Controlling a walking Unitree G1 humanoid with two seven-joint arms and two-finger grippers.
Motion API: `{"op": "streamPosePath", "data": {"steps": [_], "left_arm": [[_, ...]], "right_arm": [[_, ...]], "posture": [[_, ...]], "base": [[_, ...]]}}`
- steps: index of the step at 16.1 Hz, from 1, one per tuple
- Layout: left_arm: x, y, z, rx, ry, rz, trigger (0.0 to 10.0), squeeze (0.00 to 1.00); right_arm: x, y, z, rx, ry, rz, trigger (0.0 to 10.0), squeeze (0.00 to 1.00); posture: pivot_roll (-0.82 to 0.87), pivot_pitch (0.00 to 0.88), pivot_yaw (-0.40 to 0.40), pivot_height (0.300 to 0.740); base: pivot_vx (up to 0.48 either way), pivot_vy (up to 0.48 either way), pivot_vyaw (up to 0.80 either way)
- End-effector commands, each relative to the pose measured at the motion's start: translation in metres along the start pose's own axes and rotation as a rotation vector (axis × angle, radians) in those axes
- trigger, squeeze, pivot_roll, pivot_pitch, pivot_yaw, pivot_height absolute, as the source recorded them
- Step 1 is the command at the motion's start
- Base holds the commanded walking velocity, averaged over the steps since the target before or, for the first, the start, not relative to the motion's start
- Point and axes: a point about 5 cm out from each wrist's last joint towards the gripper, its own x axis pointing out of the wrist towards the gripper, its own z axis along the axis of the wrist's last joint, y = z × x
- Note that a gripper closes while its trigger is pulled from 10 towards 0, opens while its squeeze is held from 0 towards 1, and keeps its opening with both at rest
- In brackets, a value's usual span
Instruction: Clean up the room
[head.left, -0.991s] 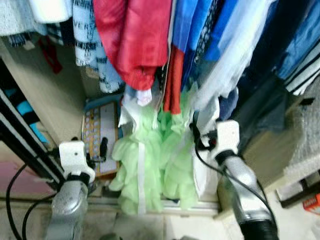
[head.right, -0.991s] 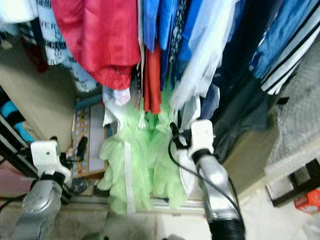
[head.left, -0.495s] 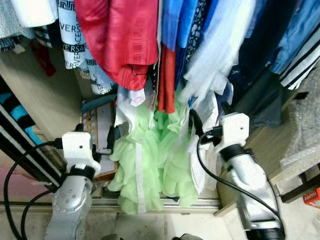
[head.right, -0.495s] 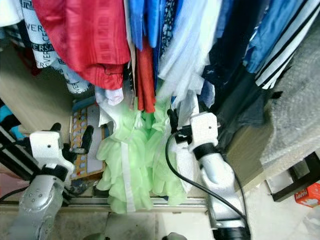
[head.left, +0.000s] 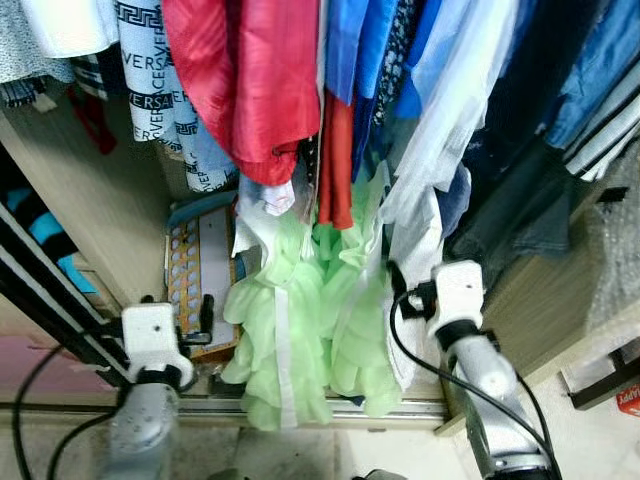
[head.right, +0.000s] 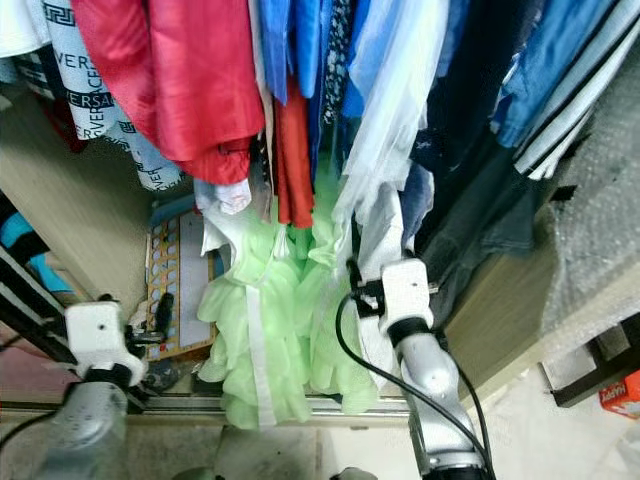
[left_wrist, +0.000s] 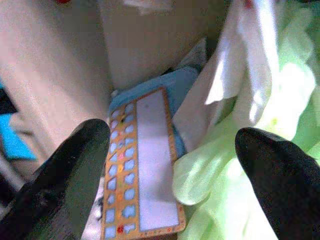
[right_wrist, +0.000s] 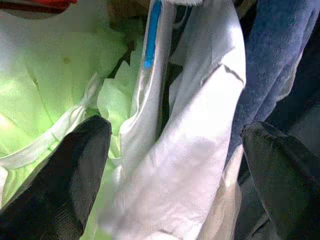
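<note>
Here both arms reach low into a closet of hanging clothes. Left gripper (left_wrist: 170, 165) is spread wide, holding nothing, aimed at an orange board (head.left: 192, 270) leaning beside the green dress (head.left: 290, 330). Right gripper (right_wrist: 172, 175) is also wide, empty, facing a white garment (right_wrist: 200, 150) beside the dress.

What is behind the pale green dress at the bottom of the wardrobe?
Behind the pale green dress, an orange-framed board with rows of small cells leans against a blue panel by the wardrobe wall. The dress covers the floor behind it.
</note>
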Motion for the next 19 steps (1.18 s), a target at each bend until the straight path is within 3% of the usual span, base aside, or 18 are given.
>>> {"op": "streamPosePath", "data": {"steps": [1, 3, 4, 6, 7, 8, 10, 12, 19], "left_arm": [[0.003, -0.001, 0.005, 0.013, -0.027, 0.000, 10.0, 0.00], [0.001, 0.003, 0.001, 0.007, -0.010, 0.023, 10.0, 0.00], [-0.003, 0.009, -0.005, -0.003, 0.017, 0.051, 10.0, 0.00], [-0.005, 0.009, -0.011, -0.013, 0.024, 0.056, 10.0, 0.00], [-0.004, 0.008, -0.012, 0.010, 0.019, 0.052, 10.0, 0.00], [0.000, 0.006, -0.010, 0.001, 0.012, 0.057, 10.0, 0.00], [0.004, 0.010, -0.005, -0.012, 0.021, 0.096, 10.0, 0.00], [0.000, 0.012, 0.000, -0.012, 0.007, 0.101, 10.0, 0.00], [0.008, 0.012, 0.002, -0.027, 0.031, 0.049, 10.0, 0.00]], "right_arm": [[0.001, -0.004, 0.002, 0.011, -0.011, -0.018, 10.0, 0.00], [0.001, -0.016, -0.005, 0.028, 0.020, -0.094, 10.0, 0.00], [0.001, -0.021, -0.009, -0.024, 0.048, -0.131, 10.0, 0.00], [0.003, -0.017, -0.010, -0.080, 0.030, -0.081, 10.0, 0.00], [0.004, -0.018, -0.012, -0.077, 0.063, -0.087, 10.0, 0.00], [0.006, -0.024, -0.013, 0.011, 0.109, -0.142, 10.0, 0.00], [0.011, -0.014, -0.008, 0.032, 0.104, -0.092, 10.0, 0.00], [0.012, -0.007, -0.002, -0.022, 0.048, -0.061, 10.0, 0.00], [0.018, 0.000, 0.011, -0.021, -0.016, -0.037, 10.0, 0.00]], "posture": [[0.04, 0.000, -0.009, 0.740], [0.04, 0.000, -0.010, 0.740], [0.04, 0.000, -0.016, 0.740], [0.04, 0.000, -0.024, 0.740], [0.04, 0.000, -0.034, 0.740], [0.05, 0.000, -0.041, 0.740], [0.06, 0.000, -0.044, 0.740], [0.06, 0.000, -0.042, 0.740], [0.04, 0.000, -0.019, 0.740]], "base": [[0.000, 0.000, 0.00], [0.000, 0.000, 0.00], [0.000, 0.000, 0.00], [0.000, 0.000, 0.00], [0.000, 0.000, 0.00], [0.000, 0.000, 0.00], [0.000, 0.000, 0.00], [0.000, 0.000, 0.80], [0.000, 0.000, 0.80]]}}
